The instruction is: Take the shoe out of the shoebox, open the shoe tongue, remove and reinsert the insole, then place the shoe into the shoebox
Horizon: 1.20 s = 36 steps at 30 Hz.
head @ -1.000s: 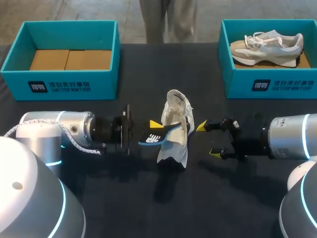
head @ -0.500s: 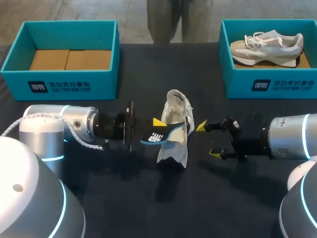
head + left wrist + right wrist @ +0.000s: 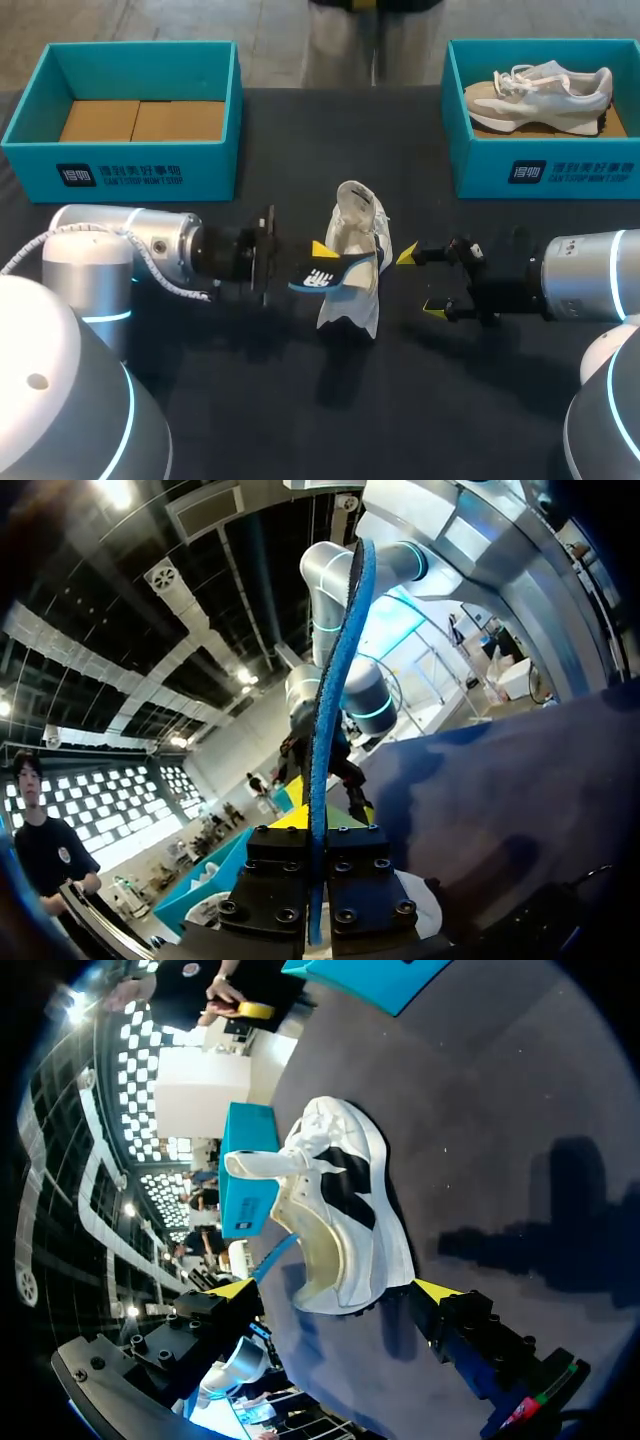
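The empty teal shoebox (image 3: 120, 170) sits well beyond your left gripper (image 3: 315, 262). It only matters at the end, so leave it for now.

The white sneaker (image 3: 355, 250) stands upright between your two grippers, with its opening facing up.

Your left fingers are clenched on the heel end of the blue insole (image 3: 325, 275). Its far end is at the sneaker's opening, though I can't quite tell how deep it sits.

Keep the insole flat and in line with the sole, so it doesn't buckle.

Your right gripper (image 3: 420, 283) is spread wide with nothing in it. The sneaker is just ahead of its fingers, and they seem not to touch it. Brace the sneaker there before you push, or it will likely slide away.
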{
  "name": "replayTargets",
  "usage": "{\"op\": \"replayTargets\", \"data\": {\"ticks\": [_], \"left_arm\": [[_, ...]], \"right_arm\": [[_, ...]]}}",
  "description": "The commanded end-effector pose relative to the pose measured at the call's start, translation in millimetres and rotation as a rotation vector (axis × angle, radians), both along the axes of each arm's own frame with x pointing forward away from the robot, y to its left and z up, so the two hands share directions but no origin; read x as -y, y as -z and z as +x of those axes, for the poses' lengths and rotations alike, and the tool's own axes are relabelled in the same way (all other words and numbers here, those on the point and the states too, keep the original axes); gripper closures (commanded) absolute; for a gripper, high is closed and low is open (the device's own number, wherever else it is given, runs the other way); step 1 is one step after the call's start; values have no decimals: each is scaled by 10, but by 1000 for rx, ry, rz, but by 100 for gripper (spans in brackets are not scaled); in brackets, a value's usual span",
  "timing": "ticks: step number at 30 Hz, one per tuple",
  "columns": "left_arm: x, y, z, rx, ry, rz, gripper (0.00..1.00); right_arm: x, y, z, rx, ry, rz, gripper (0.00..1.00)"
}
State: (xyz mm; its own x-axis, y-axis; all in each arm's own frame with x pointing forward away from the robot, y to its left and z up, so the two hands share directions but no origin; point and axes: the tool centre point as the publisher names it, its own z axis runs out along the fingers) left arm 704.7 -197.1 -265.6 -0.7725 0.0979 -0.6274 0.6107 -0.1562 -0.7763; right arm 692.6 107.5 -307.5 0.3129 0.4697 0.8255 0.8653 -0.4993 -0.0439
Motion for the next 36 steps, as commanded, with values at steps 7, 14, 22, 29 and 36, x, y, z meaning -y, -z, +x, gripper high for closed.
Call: {"op": "replayTargets", "data": {"ticks": [7, 14, 22, 29, 36], "left_arm": [[112, 156, 50, 8, 37, 3, 100], [106, 189, 109, 14, 24, 15, 100], [130, 303, 142, 1, 24, 26, 100], [117, 391, 170, -2, 21, 44, 100], [112, 486, 215, -18, 13, 57, 100]], "right_arm": [[-11, -10, -9, -1, 2, -4, 0], [-11, -10, -9, -1, 2, -4, 0], [-11, -10, -9, -1, 2, -4, 0], [-11, -10, -9, -1, 2, -4, 0], [-11, -10, -9, -1, 2, -4, 0]]}}
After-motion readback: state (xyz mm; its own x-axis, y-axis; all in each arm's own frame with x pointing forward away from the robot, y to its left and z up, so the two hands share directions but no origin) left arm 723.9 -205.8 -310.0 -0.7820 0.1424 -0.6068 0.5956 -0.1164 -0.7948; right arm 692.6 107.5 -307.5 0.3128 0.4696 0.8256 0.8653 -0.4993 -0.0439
